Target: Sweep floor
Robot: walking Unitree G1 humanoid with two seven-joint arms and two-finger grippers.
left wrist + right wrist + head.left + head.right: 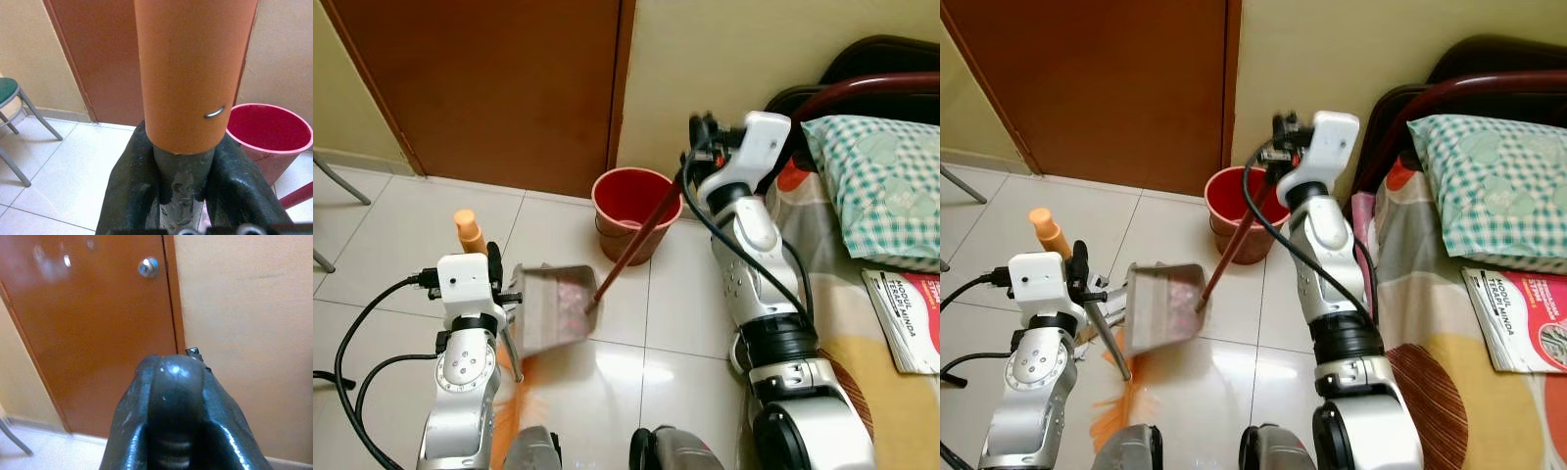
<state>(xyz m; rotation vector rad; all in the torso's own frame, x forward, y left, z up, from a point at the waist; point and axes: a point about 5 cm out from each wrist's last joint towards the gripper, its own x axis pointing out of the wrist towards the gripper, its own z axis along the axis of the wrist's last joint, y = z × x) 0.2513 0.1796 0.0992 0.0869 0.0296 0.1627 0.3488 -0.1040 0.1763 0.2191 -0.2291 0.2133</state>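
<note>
Red bucket (pixel 636 211): stands on the white tiled floor (pixel 401 235) against the wall, just beside the brown door (pixel 489 78). Dustpan (pixel 553 305): grey, held above the tiles just in front of the bucket, tray tilted with its open mouth facing away from the bucket; pale debris lies inside. Its red handle (pixel 631 245) runs slantwise from the tray up past the bucket's rim to the right gripper (pixel 697 137), whose fingers are pinched around the handle's dark end. Broom (pixel 514 397): orange bristles splayed on the floor nearer the robot than the bucket, grey shaft rising at a slant to an orange grip (pixel 193 73); left gripper (pixel 182 188) clamped on the shaft. Bed with checked pillow (pixel 886 181): well right of the bucket.
</note>
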